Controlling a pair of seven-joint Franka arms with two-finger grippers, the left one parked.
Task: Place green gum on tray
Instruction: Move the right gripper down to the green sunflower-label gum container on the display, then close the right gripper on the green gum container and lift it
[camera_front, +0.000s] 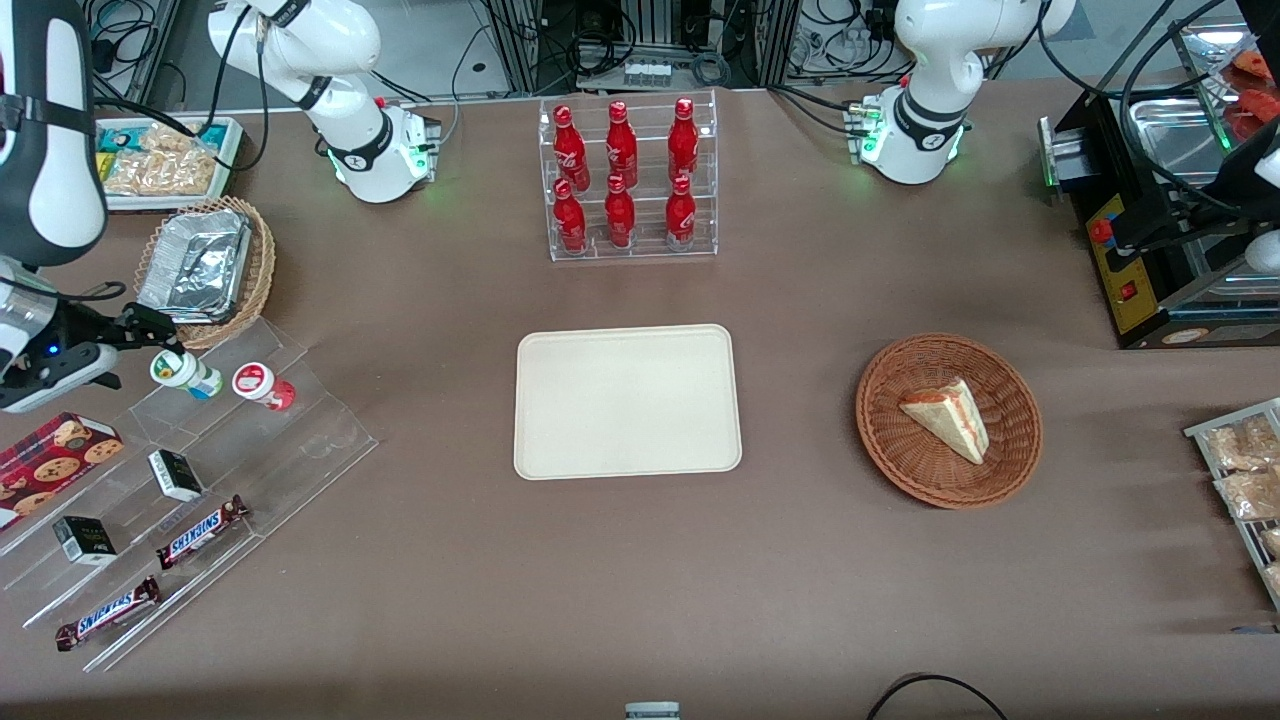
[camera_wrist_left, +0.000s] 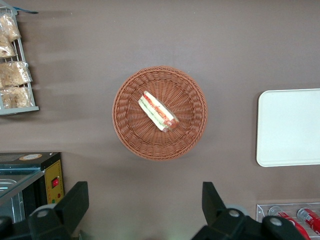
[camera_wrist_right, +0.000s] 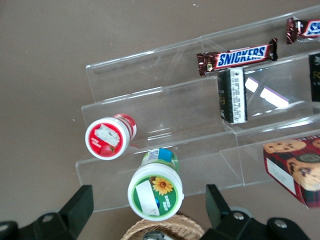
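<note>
Gripper spread wide, my fingers hanging above green gum without touching it. Gum stands on clear stepped rack, red-lidded bottle just beside it. Tray lies well apart at 3 o'clock from the gum, nothing on it

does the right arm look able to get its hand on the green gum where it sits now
Probably yes. The hand hangs open right over the green gum on the clear stepped rack. The red-lidded bottle beside it stands apart, outside the fingers.
</note>
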